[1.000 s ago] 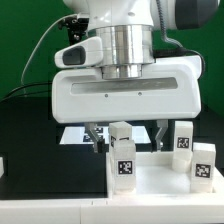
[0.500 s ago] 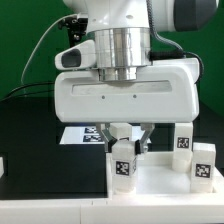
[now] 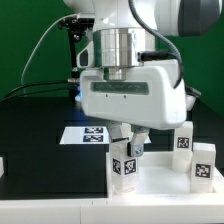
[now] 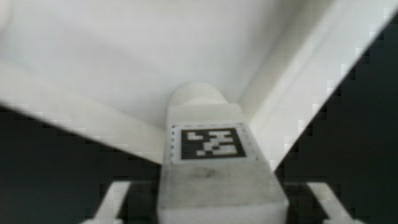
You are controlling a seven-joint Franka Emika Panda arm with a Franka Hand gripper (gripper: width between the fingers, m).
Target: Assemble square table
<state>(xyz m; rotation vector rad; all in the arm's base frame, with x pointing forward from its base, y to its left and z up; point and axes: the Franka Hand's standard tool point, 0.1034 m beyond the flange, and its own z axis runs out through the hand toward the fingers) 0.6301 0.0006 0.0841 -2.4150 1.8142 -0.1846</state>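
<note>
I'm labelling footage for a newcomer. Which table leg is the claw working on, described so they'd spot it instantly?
Start at the big white robot arm in the middle of the exterior view and follow it down to its claw. The leg stands upright directly beneath, clamped between the fingers. Two other tagged legs stand free toward the exterior view's right; only this one is gripped.

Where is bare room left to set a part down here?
Free: the black table on the exterior view's left of the marker board. Crowded: the exterior view's right, where two legs stand beside the tool, which grips a third leg.
</note>
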